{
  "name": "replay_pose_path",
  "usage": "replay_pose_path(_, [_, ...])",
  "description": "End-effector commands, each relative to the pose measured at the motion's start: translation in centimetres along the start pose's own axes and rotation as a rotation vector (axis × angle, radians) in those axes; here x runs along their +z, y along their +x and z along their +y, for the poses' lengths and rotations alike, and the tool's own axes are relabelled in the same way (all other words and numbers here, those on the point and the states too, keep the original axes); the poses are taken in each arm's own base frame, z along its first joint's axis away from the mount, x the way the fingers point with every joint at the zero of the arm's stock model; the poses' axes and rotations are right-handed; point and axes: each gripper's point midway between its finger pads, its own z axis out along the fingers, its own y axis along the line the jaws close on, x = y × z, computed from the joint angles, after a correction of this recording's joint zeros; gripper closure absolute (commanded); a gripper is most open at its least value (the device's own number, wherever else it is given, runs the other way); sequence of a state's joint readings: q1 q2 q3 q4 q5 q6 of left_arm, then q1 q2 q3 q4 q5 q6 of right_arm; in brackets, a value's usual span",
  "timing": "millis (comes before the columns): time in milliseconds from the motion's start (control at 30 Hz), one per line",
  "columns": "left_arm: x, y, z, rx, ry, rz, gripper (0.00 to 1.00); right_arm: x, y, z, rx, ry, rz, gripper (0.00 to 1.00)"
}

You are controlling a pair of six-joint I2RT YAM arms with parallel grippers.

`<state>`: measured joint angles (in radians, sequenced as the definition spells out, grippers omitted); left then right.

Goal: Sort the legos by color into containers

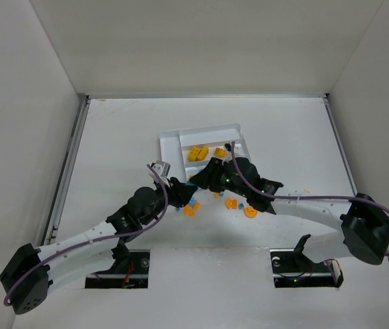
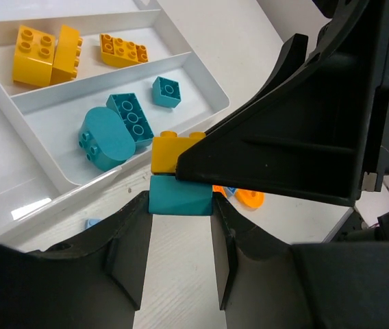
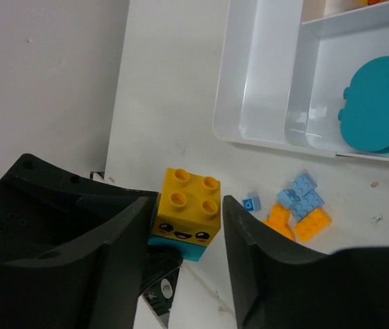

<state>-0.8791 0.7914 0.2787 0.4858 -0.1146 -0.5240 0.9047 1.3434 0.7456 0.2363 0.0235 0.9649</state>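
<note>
My left gripper point(image 2: 181, 203) is shut on a teal lego point(image 2: 181, 195) that has a yellow smiley-face lego point(image 3: 184, 202) stacked on top of it. My right gripper point(image 3: 189, 205) is open, with its fingers close on both sides of that yellow lego; a thin gap shows at the right finger. Both grippers meet just in front of the white tray point(image 1: 201, 128). In the left wrist view, one container holds yellow legos point(image 2: 44, 55). The container beside it holds teal legos point(image 2: 129, 116), one of them rounded point(image 2: 102, 140).
Loose light blue and orange legos point(image 3: 300, 205) lie on the table near the tray's front edge. More orange pieces point(image 1: 239, 205) sit under the right arm. White walls enclose the table on three sides.
</note>
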Motion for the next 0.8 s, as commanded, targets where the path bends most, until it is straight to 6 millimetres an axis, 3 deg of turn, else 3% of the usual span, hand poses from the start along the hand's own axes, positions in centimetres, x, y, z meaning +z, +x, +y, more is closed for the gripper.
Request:
replay_pose_path(0, [0.3, -3.6, -2.3, 0.018, 0.055, -0.111, 0.80, -0.6, -1.8, 3.4, 0.020, -0.104, -0.056, 0.53])
replay_pose_path(233, [0.4, -3.2, -2.2, 0.041, 0.049, -0.101, 0.80, -0.8, -2.6, 2.6, 0.020, -0.070, -0.102, 0.65])
replay_pose_path(400, [0.4, -2.6, -1.5, 0.044, 0.029, -0.090, 0.81, -1.6, -4.6, 2.4, 0.021, -0.063, -0.178, 0.69])
replay_pose_path(533, [0.1, -2.2, -1.3, 0.044, 0.029, -0.090, 0.81, -2.7, -6.4, 2.9, 0.023, -0.084, -0.223, 0.70])
replay_pose_path(767, [-0.1, -1.9, -0.7, 0.039, 0.015, -0.087, 0.81, -4.2, -8.7, 1.3, 0.029, -0.052, -0.277, 0.70])
